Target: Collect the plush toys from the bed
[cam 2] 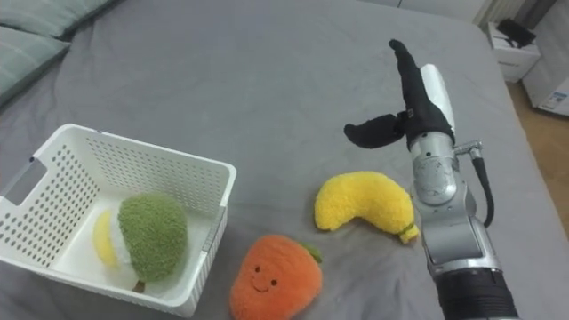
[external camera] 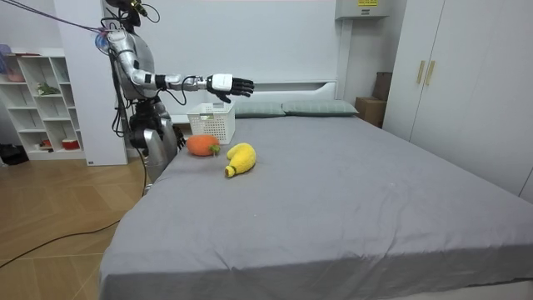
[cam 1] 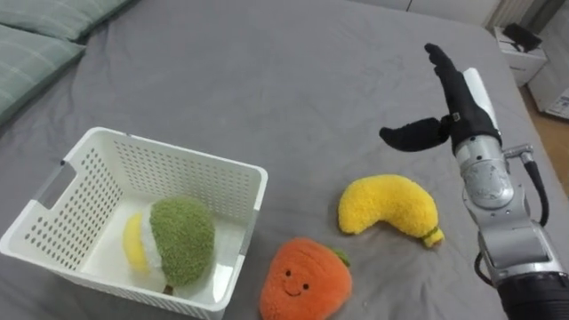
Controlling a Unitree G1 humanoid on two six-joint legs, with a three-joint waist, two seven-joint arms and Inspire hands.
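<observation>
Nearest the robot, at the edge of the grey bed, lies a round orange plush toy with a small smiling face and a green tuft on top. Just to its left stands a white perforated basket. Inside it rests a green plush toy with a yellow and white part on its left side. A little farther in, to the right of the orange toy and apart from it, a yellow plush banana lies on the cover, its curve arching upward and its stalk end pointing right.

Beyond the banana, the robot's right hand is raised over the bed on an outstretched silver arm. The black fingers are straight and point away from the robot. The thumb sticks out wide to the left, so the hand is spread well apart. It touches neither the banana nor the cover.

In the room view the robot stands upright at the side of the bed near its head, the arm held about level at chest height. Farther back, grey-green pillows lie at the head of the bed.
</observation>
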